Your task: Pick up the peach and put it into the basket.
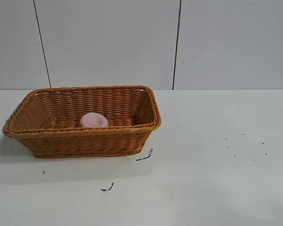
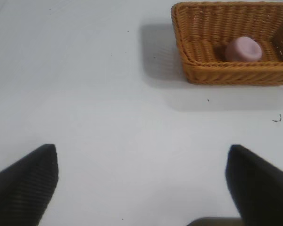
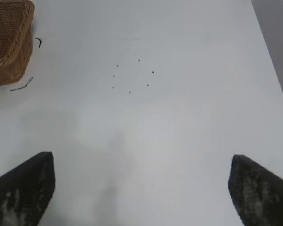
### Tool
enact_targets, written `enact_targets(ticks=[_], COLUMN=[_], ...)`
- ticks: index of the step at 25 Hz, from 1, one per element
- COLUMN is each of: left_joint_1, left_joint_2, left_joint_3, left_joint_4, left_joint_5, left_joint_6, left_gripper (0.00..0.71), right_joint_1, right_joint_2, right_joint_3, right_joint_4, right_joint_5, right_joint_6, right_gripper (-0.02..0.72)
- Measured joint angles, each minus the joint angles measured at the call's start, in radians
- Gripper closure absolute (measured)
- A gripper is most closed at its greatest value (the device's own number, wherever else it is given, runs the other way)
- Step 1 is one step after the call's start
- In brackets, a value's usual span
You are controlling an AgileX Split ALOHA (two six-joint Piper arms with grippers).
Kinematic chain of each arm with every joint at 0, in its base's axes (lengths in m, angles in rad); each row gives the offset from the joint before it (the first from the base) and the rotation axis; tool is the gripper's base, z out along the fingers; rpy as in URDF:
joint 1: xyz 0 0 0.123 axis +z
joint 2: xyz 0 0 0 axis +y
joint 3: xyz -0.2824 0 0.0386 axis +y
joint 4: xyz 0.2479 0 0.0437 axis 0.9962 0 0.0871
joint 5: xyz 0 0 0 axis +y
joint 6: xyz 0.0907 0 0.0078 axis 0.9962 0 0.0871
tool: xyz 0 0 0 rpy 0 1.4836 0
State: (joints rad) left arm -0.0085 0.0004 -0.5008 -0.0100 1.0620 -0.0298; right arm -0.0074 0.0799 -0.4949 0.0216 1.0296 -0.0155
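The peach (image 1: 94,120) sits inside the basket (image 1: 85,141), whose long axis runs nine-to-three. Left gripper (image 2: 141,188) and right gripper (image 3: 141,188) hang over the counter (image 1: 217,165), fingers spread apart.

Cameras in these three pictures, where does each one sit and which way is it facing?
Exterior view: sits outside the rig, roughly level, facing the orange-brown woven wicker basket holding the pale pink rounded peach; no arm shows.
Left wrist view: on the left arm, looking over the white table toward basket and peach; the open left claw frames it.
Right wrist view: on the right arm, facing bare table; the open right claw shows.
Shared: all three catch the basket; the exterior and left wrist views also show the peach.
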Motion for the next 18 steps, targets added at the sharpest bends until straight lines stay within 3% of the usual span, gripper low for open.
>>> enact_targets(ticks=[18], left_joint_1=[0.000], left_joint_2=[0.000], left_joint_3=[0.000], left_joint_4=[0.000], left_joint_5=[0.000], left_joint_6=[0.000], left_gripper=[0.017], right_joint_1=[0.002], right_joint_2=[-0.084], right_joint_3=[0.002], right_joint_4=[-0.002], right_joint_5=[-0.001], right_joint_6=[0.016], right_gripper=[0.008])
